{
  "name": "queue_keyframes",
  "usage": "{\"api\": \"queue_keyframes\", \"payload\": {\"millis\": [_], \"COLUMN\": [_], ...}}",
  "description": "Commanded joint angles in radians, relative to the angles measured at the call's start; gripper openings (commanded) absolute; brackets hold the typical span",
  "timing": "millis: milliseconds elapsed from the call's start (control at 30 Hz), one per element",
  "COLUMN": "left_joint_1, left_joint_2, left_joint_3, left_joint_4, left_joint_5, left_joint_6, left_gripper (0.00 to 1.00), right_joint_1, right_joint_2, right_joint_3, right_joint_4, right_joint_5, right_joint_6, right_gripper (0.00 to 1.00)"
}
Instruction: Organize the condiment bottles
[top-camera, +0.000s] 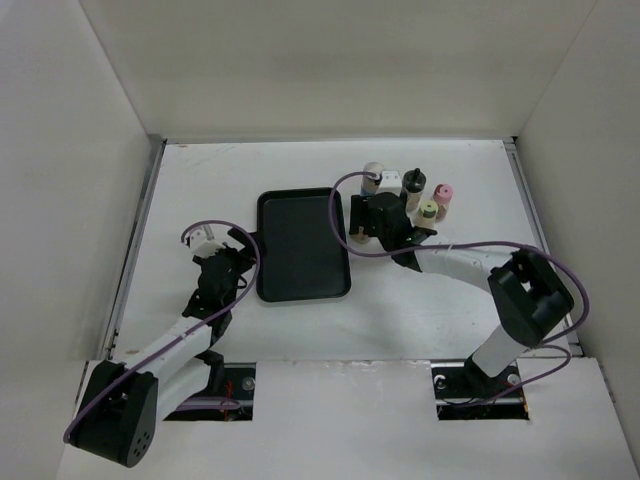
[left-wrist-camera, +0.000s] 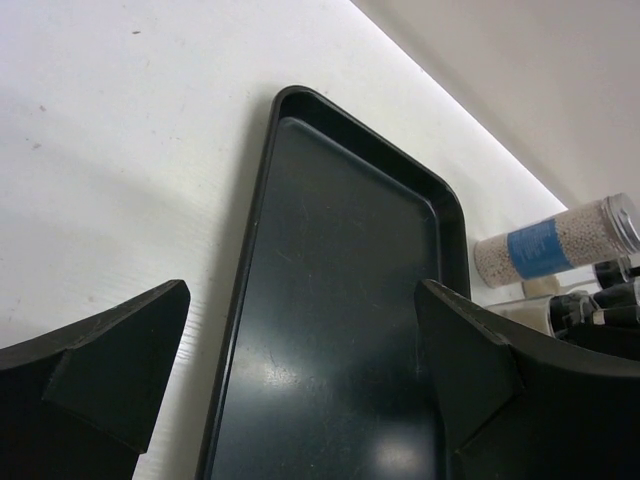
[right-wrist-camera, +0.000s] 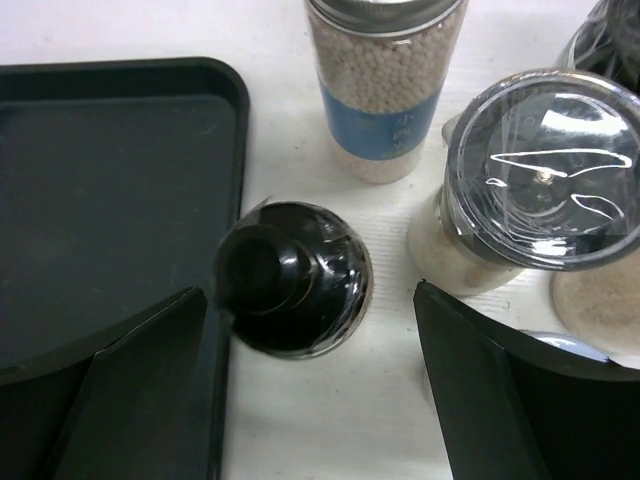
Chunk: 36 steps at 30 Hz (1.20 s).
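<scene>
The light is bright and even, and it falls from above. In the overhead view the white table (top-camera: 200, 180) is nearly washed out, with only short soft shadows. The glossy black rectangular tray (left-wrist-camera: 340, 300) shows pale reflections, and a strong band of glare lies behind it. The shiny black round cap (right-wrist-camera: 290, 275) looks slightly blurred. The grey lid wrapped in clear film (right-wrist-camera: 540, 165) carries white highlights.

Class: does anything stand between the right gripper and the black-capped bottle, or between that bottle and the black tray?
Nothing visible does. The black-capped bottle sits below the open right gripper, and the black tray lies directly beside it. The blue-labelled bottle and clear-lidded bottle stand on other sides.
</scene>
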Motion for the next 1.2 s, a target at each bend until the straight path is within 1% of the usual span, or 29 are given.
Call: {"api": "queue_keyframes", "payload": {"millis": [0, 67, 200, 233, 333, 367, 467, 567, 633, 700, 900, 967, 1167], "left_joint_1": [0.008, 0.008, 0.013, 0.014, 0.022, 0.026, 0.030, 0.037, 0.049, 0.077, 0.152, 0.165, 0.174], "left_joint_2": [-0.009, 0.002, 0.022, 0.021, 0.024, 0.021, 0.001, -0.007, -0.032, -0.053, -0.118, -0.116, -0.114], "left_joint_3": [-0.007, -0.007, -0.007, -0.007, -0.008, -0.010, -0.017, -0.020, -0.036, -0.051, -0.082, -0.085, -0.083], "left_joint_4": [0.060, 0.071, 0.083, 0.083, 0.083, 0.081, 0.083, 0.078, 0.077, 0.072, 0.035, 0.034, 0.032], "left_joint_5": [0.027, 0.021, 0.041, 0.038, 0.039, 0.042, 0.031, 0.024, 0.016, 0.001, 0.027, 0.044, 0.073], "left_joint_6": [-0.017, -0.018, -0.021, -0.021, -0.023, -0.025, -0.026, -0.032, -0.044, -0.066, -0.109, -0.120, -0.127], "left_gripper": [1.00, 1.00, 1.00, 1.00, 1.00, 1.00, 1.00, 1.00, 1.00, 1.00, 1.00, 1.00, 1.00], "right_joint_1": [-0.016, -0.019, -0.021, -0.019, -0.016, -0.016, 0.018, 0.053, 0.079, 0.102, 0.176, 0.190, 0.196], "right_joint_2": [0.032, 0.049, 0.094, 0.098, 0.094, 0.079, -0.001, -0.036, -0.012, 0.048, 0.296, 0.389, 0.568], "right_joint_3": [0.067, 0.075, 0.107, 0.110, 0.108, 0.108, 0.099, 0.145, 0.203, 0.272, 0.524, 0.632, 0.844], "right_joint_4": [0.030, 0.047, 0.057, 0.056, 0.056, 0.053, 0.074, 0.082, 0.084, 0.084, 0.083, 0.067, 0.013], "right_joint_5": [-0.006, -0.009, -0.021, -0.016, -0.003, 0.011, 0.071, 0.060, 0.027, -0.007, -0.070, -0.075, -0.073], "right_joint_6": [-0.002, -0.003, -0.017, -0.022, -0.019, -0.023, -0.055, -0.072, -0.075, -0.066, -0.063, -0.066, -0.074], "right_gripper": [0.91, 0.88, 0.76, 0.72, 0.56, 0.54, 0.51, 0.50, 0.50, 0.50, 0.50, 0.50, 0.51]}}
